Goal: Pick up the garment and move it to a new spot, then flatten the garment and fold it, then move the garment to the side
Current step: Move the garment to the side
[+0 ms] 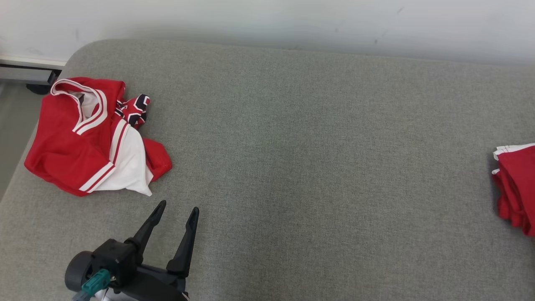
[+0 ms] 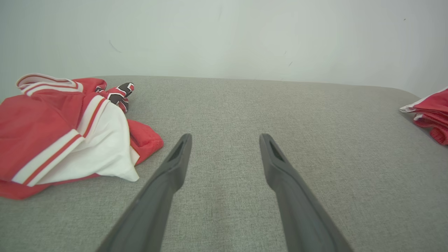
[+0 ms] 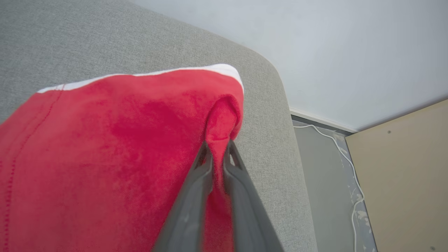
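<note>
Grey cushion (image 1: 317,167) bears crumpled jersey (image 1: 83,138) near spread left fingers (image 1: 149,225); right fingers (image 3: 190,196) pinch red garment (image 3: 105,147).

Black left end effector (image 1: 178,206), tapered dark fingers (image 1: 184,246), teal connector (image 1: 97,281)

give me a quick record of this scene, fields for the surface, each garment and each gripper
surface: grey padded surface against a pale wall
garment 1: crumpled red and white garment, near the left end, untouched
garment 2: red garment, at the right edge, looks layered
left gripper: open, empty, on the near side of garment 1, apart from it
right gripper: shut on a pinched fold of garment 2
</note>
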